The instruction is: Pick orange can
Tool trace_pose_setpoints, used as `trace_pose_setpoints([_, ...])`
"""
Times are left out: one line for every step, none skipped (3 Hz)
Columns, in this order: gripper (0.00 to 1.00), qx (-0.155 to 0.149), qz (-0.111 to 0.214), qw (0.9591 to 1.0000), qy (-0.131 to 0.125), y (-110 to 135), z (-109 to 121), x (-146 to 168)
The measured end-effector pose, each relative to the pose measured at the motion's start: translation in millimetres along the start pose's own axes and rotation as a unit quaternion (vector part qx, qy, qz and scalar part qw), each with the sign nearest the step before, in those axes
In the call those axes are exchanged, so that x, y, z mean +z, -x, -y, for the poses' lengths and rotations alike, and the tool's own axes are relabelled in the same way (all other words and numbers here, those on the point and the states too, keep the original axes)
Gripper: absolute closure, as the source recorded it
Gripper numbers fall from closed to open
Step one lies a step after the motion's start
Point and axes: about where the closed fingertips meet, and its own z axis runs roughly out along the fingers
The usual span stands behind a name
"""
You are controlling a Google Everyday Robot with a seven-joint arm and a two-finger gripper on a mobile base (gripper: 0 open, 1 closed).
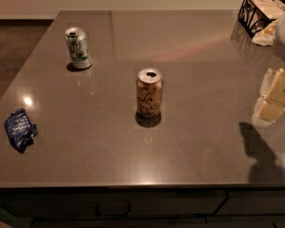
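Note:
The orange can (149,93) stands upright near the middle of the grey countertop (190,56). Its body is orange-tan with dark script lettering, and its silver top is opened. My gripper (274,96) is at the right edge of the view, cream-coloured, hovering above the counter well to the right of the can and apart from it. It holds nothing that I can see. Its shadow falls on the counter below it, near the front right.
A green-and-white can (78,48) stands at the back left. A crumpled blue bag (20,128) lies near the left edge. A black wire basket (256,11) with white napkins sits at the back right corner. The counter's front edge runs along the bottom.

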Motion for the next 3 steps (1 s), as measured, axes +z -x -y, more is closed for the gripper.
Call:
trace_pose_setpoints([0.0,0.0,0.0,1.0,0.0,0.0,0.0,0.0])
trace_pose_setpoints([0.0,0.017,0.006,0.9998,0.005,7.8,4.9,5.0])
trace_pose_setpoints([0.0,0.049,0.028,0.9984,0.004,22.0,16.9,27.7])
